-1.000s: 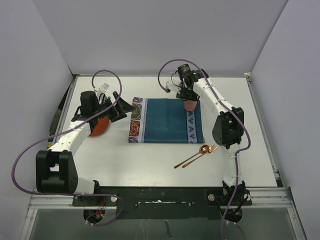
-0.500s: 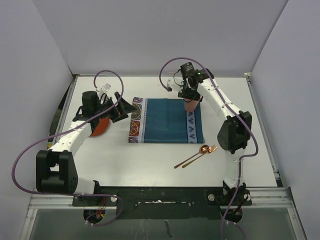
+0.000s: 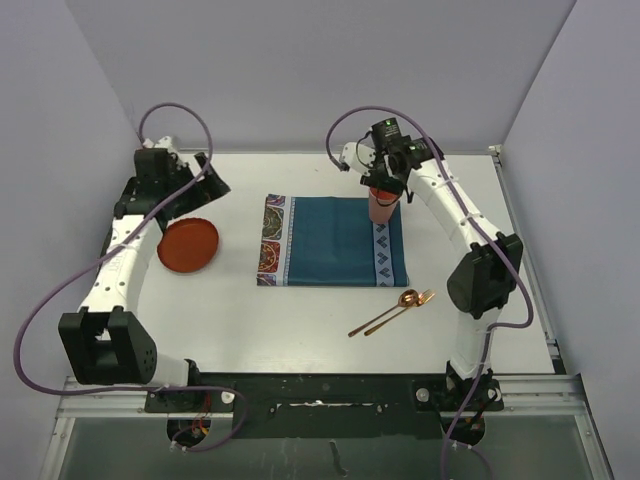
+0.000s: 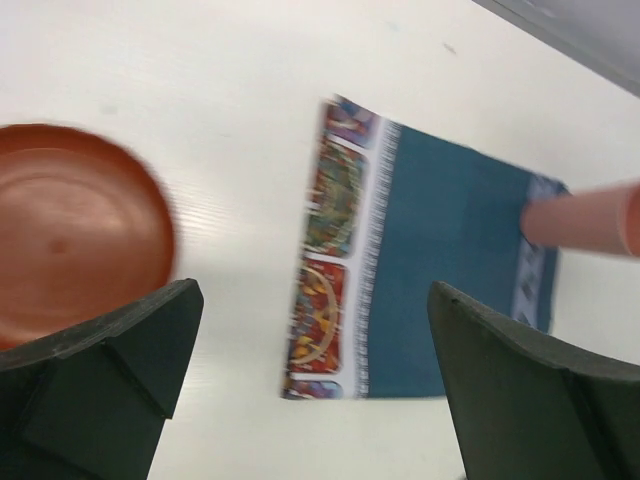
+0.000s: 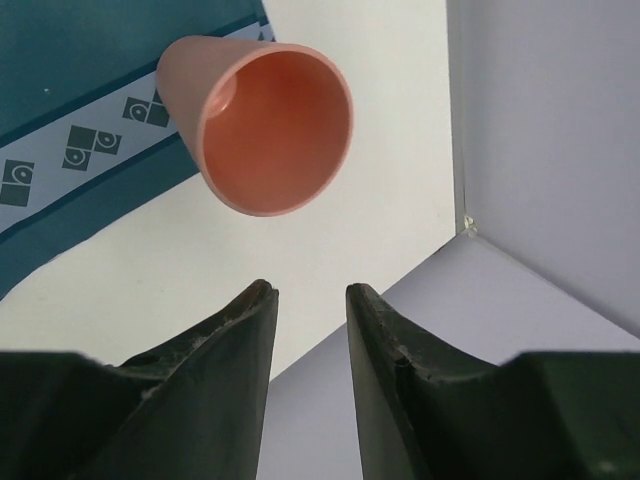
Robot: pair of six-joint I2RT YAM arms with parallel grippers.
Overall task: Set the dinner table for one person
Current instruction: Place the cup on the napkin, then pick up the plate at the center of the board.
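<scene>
**Right jaws clear of cup: tipping risk on departure**

The right gripper [image 5: 310,292] had its jaws narrowly apart with nothing between them. The pink cup [image 5: 270,125] stood just beyond the fingertips, apparently upright on the far right patterned band of the placemat [image 3: 335,240]. The left gripper [image 4: 312,300] was spread wide and empty above the far left of the dinner table [image 3: 300,320]. The red plate [image 3: 188,245] lay on the bare top beside the mat.

Probable faults:
- A sideways move of the right arm could clip the rim and tip the cup.
- The flat plate could slip from a shallow grip and ruck the mat.
</scene>
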